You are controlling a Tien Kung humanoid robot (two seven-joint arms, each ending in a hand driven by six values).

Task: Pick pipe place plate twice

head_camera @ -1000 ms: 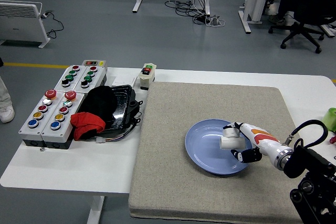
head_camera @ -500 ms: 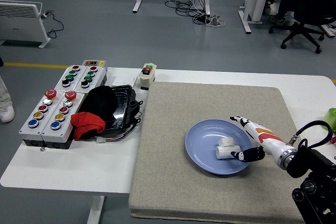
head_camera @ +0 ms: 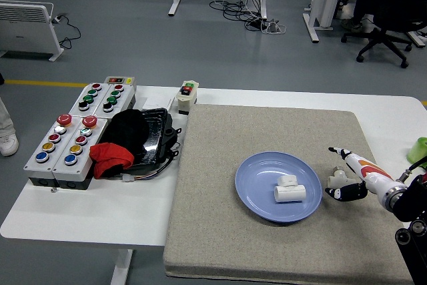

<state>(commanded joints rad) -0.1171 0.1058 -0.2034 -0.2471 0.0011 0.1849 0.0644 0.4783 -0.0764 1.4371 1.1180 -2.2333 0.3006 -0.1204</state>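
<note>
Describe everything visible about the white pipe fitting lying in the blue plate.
The white pipe fitting looks like a plastic tee: a short, smooth cylinder lying on its side with a smaller stub branching off toward the far side. It rests inside the round blue plate, slightly right of the plate's centre, touching only the plate. Its long axis runs roughly left to right. Nothing holds it; the robot's right hand is off the plate's right rim, over the grey mat, with its fingers open.

One head view from high above my side, facing forward and down, white table [head_camera: 100, 208] near, office floor [head_camera: 133, 38] beyond
</note>
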